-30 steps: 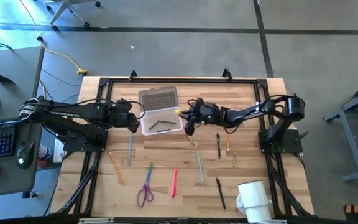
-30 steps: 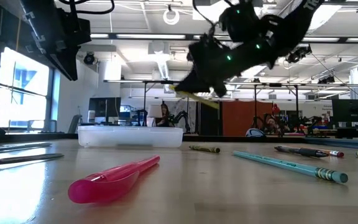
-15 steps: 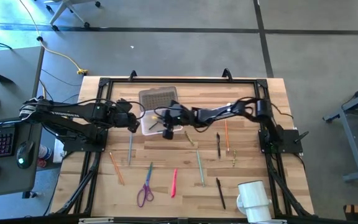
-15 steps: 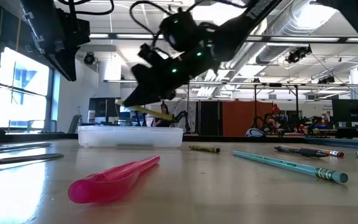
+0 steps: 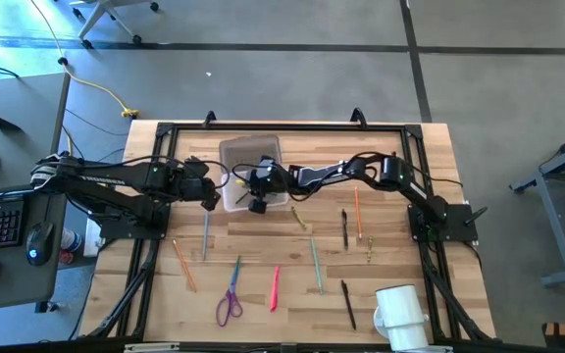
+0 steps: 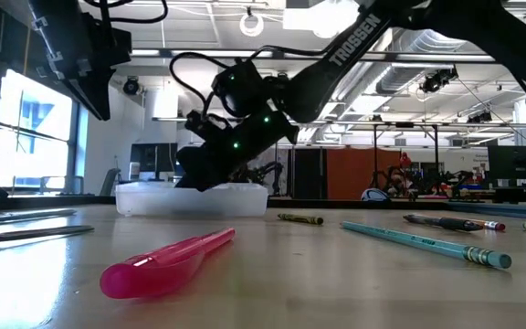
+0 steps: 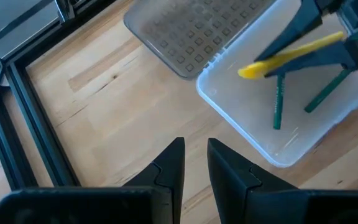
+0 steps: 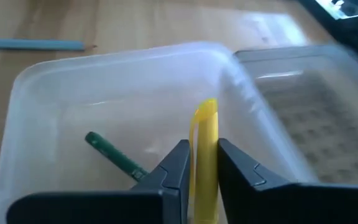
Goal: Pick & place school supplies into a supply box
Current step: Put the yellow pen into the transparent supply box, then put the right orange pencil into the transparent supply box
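- High view: right gripper (image 5: 254,186) reaches across the table, sits over the supply box (image 5: 231,202). Left gripper (image 5: 211,192) waits just beside the box's outer wall. Loose supplies well apart from both: purple scissors (image 5: 230,296), pink pen (image 5: 275,287), teal pencil (image 5: 315,265), black pen (image 5: 347,303), white mug (image 5: 400,316).
- Low view: right gripper (image 6: 210,164) dipped to the box rim (image 6: 193,192); can't see the held item here. Pink pen (image 6: 164,263) lies nearest the camera.
- Left wrist view: left gripper (image 7: 193,157) nearly closed, narrow gap, nothing in it. Ahead of its tips: the box (image 7: 229,107), two green pencils (image 7: 277,101) inside, yellow pen (image 7: 289,55) held over them. Grey textured slab (image 7: 191,28) touches the box's far side.
- Right wrist view: right gripper (image 8: 202,159) clamped on the yellow pen (image 8: 205,137); pen sticks out fwd past the tips, above the box interior (image 8: 73,106), a green pencil (image 8: 114,155) below.
- Risks (my guess): pen sits tilted, so if let go from this height it may bounce or land across the rim and roll out. Dropping lower could knock the wall and shove the light box toward the left gripper.
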`<state>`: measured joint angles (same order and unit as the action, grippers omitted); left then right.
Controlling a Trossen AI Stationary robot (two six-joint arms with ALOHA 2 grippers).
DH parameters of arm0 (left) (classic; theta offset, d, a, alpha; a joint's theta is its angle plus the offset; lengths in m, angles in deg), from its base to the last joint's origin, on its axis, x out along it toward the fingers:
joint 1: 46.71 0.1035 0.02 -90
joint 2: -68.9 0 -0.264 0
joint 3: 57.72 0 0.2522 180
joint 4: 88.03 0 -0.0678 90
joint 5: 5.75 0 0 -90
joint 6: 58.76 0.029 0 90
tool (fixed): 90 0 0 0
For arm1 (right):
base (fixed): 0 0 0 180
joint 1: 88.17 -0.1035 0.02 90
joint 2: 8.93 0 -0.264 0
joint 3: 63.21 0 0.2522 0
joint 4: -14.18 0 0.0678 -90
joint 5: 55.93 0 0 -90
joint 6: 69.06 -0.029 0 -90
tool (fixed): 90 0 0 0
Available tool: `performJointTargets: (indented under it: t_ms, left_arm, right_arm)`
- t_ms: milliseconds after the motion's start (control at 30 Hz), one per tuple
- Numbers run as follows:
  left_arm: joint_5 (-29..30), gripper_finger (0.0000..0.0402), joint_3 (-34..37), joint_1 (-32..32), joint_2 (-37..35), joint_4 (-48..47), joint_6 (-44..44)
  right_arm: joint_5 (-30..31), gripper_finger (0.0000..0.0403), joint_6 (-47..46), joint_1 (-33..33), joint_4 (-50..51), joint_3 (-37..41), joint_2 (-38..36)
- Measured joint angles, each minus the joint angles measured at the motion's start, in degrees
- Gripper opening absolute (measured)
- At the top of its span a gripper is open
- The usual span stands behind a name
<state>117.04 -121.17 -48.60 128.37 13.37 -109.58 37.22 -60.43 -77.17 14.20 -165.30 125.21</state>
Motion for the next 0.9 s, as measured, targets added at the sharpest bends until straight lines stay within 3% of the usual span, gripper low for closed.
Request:
performJointTargets:
  t_ms: [233, 467, 600, 733, 900]
  left_arm:
    - [0.26, 0.0104, 0.00, 0.00, 0.00, 0.09, -0.01]
    - [0.35, 0.0104, 0.00, 0.00, 0.00, 0.44, -0.01]
    - [0.35, 0.0104, 0.00, 0.00, 0.00, 0.42, -0.01]
    - [0.68, 0.0104, 0.00, 0.00, 0.00, 0.42, -0.01]
    - [0.79, 0.0104, 0.00, -0.01, -0.01, 0.34, -0.44]
  right_arm:
    - [-4.97, 0.0076, 0.23, 0.48, -0.65, 0.02, 0.07]
    - [-5.43, 0.0098, 0.40, 0.17, -0.10, -0.90, -0.13]
    - [-9.42, 0.0105, -0.71, -0.47, 0.31, -3.43, -0.40]
    - [-11.20, 0.0104, -0.89, -1.69, 4.51, -7.20, -1.15]
    - [-9.56, 0.0098, -0.68, -3.77, 16.70, -11.82, -2.84]
